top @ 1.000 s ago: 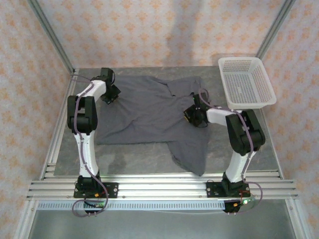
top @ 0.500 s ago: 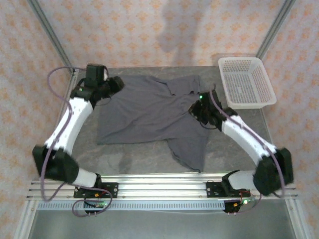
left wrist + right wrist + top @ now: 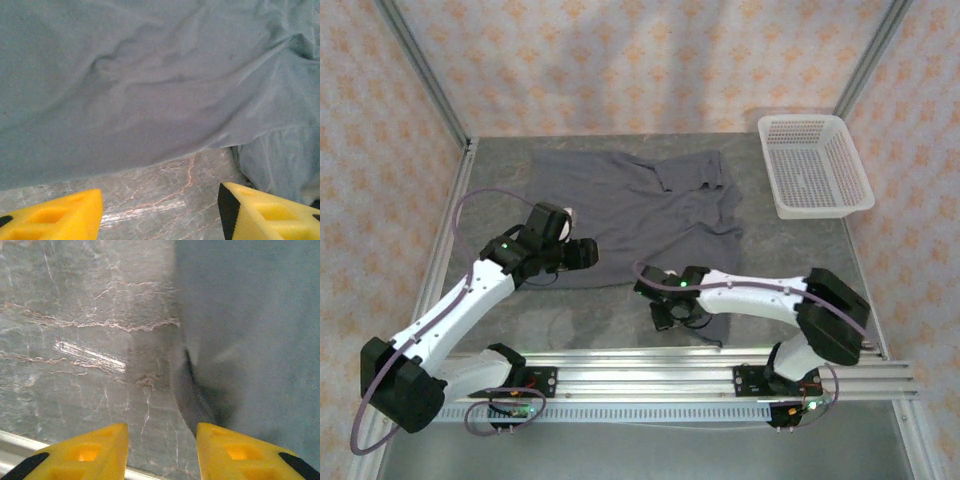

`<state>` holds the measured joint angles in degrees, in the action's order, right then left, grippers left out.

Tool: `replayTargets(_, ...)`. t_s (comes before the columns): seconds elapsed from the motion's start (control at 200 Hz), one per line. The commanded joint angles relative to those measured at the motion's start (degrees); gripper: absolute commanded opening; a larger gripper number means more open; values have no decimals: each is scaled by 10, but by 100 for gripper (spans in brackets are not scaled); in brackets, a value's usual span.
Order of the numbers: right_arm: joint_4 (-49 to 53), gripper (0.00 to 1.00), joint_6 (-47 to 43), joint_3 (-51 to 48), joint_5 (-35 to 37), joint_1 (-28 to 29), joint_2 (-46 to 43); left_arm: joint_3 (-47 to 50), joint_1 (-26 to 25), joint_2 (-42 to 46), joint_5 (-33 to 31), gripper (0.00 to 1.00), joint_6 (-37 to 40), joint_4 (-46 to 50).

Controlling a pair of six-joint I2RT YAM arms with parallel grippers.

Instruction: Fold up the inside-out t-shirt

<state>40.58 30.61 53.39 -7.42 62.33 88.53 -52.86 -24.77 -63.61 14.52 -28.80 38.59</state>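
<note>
The inside-out t-shirt is a dark slate-grey cloth lying spread over the middle and back of the marbled table, with a flap reaching toward the near edge. My left gripper hovers at the shirt's near left hem. In the left wrist view, my left gripper stands open over bare table, the shirt's hem just beyond it. My right gripper sits low beside the near flap. In the right wrist view, my right gripper is open with nothing between the fingers, and the cloth edge lies to its right.
A white mesh basket stands at the back right corner, apart from the shirt. Aluminium rails run along the near edge just on the near side of my right gripper. Bare table shows at the near left, and patterned walls close in the sides.
Both grippers have opened and let go of the cloth. Both arms swung from the shirt's far side down to its near edge, the right one ending by the near flap.
</note>
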Motion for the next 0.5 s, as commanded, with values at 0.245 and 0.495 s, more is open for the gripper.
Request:
replayTargets(0.245, 31, 29, -46, 39, 128, 0, 53, -1, -1, 1, -28, 65, 1, 2)
replayTargets(0.495, 44, 0, -91, 60, 37, -4, 1, 3, -1, -1, -21, 65, 28, 3)
